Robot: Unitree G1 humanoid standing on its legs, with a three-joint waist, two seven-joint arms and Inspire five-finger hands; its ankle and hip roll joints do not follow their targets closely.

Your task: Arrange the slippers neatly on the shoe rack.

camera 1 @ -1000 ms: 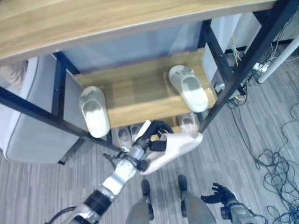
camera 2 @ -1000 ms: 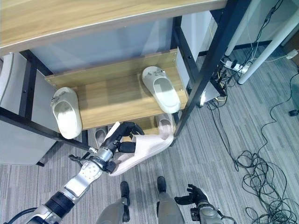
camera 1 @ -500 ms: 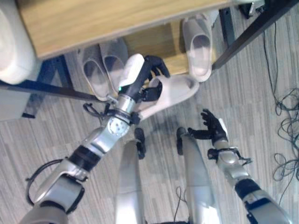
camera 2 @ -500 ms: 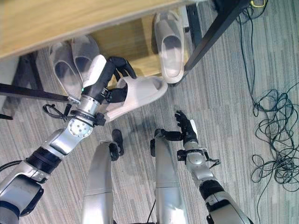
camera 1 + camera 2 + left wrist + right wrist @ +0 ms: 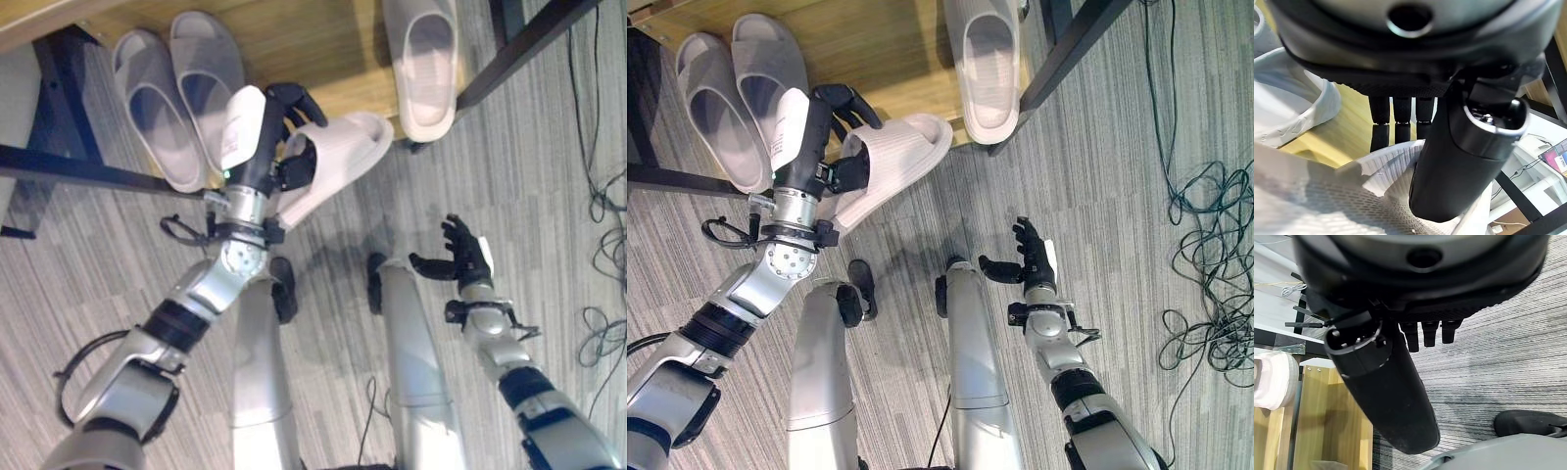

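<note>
At the front edge of the rack's low shelf [image 5: 294,44], the left hand [image 5: 279,147] is gripping a pale slipper [image 5: 338,162], its fingers [image 5: 294,98] curling over the slipper's upper band while the thumb is pressing from the other side; the left wrist view is showing the same grasp, with the fingers [image 5: 1396,120] and thumb closing on the ribbed slipper [image 5: 1352,196]. This slipper is hanging tilted, its toe end reaching over the shelf's front lip and its heel end trailing out above the grey plank floor [image 5: 549,206]; whether it is touching the shelf cannot be told. On the shelf, a pair of grey slippers [image 5: 171,83] is lying side by side toward the left, just beside the held one, soles down and toes pointing inward. Toward the right, a single white slipper [image 5: 426,59] is resting on the shelf next to a black rack post [image 5: 519,44], its heel end reaching past the front edge. The right hand [image 5: 460,259] is hovering low over the floor, well apart from the rack, with its fingers relaxed and spread, holding nothing; its wrist view is showing the same loose fingers [image 5: 1430,333] above the floor. A tangle of cables [image 5: 1205,284] is lying on the floor far to the right.
</note>
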